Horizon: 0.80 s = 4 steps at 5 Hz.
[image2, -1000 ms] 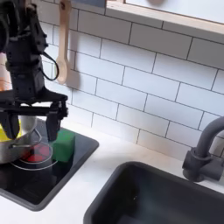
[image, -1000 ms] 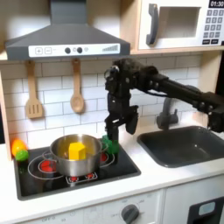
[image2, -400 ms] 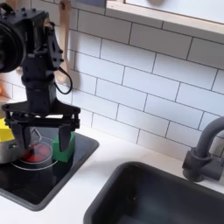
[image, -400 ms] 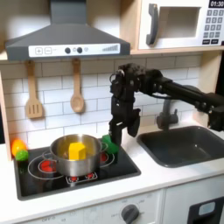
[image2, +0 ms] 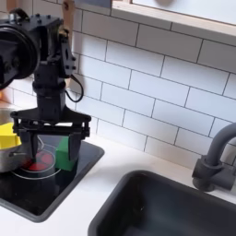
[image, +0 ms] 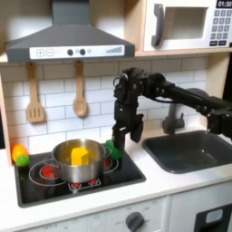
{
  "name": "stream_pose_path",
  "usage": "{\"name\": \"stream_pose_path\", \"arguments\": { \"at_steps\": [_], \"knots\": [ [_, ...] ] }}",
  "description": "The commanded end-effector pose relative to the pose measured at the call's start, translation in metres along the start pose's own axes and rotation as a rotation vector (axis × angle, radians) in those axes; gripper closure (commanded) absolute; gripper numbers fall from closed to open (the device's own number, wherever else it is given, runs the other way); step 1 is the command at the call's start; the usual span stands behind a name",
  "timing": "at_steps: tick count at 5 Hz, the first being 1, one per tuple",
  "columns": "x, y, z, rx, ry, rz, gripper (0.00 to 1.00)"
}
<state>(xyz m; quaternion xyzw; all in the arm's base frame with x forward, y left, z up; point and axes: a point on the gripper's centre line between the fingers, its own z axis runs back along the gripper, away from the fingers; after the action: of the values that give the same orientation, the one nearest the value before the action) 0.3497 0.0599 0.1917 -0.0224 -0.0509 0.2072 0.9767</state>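
First exterior view, nearest parts first: the front of the bench (image: 181, 186) is bare, and the black stove top (image: 54, 186) is set into its left part, its front edge close to the bench's front edge. A steel pot (image: 76, 160) stands at the middle of the stove top, and a yellow block (image: 81, 157) sits inside it, kept in place by the pot's wall. At the stove top's left edge lie two small pieces of toy food, one yellow and orange, one green. At the right rear corner of the stove top stands a green object (image: 111, 149), and the gripper (image: 119, 150) hangs directly over it, pointing straight down. In the second exterior view the fingers (image2: 76, 150) are spread wide, one on each side of the green object (image2: 64, 152), with a gap showing only on the left side, so nothing is pinched; this straddling pose puts the object between the fingers without gripping it. Whether the tips touch the stove top cannot be told. The black sink (image: 195, 149) is sunk into the bench's right part, with the faucet (image: 172, 118) behind it. On the tiled back wall, beyond the stove top, hang a spatula (image: 34, 95) and a wooden spoon (image: 80, 91), stored on hooks clear of the work surface.
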Motion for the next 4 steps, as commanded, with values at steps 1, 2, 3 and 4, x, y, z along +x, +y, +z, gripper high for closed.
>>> {"name": "stream_pose_path", "arguments": {
  "at_steps": [1,2,3,4],
  "knots": [
    [0.011,-0.003,-0.01,0.013,-0.002,0.026,0.0],
    [0.017,-0.004,-0.015,0.022,-0.001,0.04,0.0],
    [0.022,-0.01,-0.018,0.023,-0.002,0.035,0.0],
    [0.028,-0.011,-0.022,0.025,-0.004,0.052,0.0]
  ]
}}
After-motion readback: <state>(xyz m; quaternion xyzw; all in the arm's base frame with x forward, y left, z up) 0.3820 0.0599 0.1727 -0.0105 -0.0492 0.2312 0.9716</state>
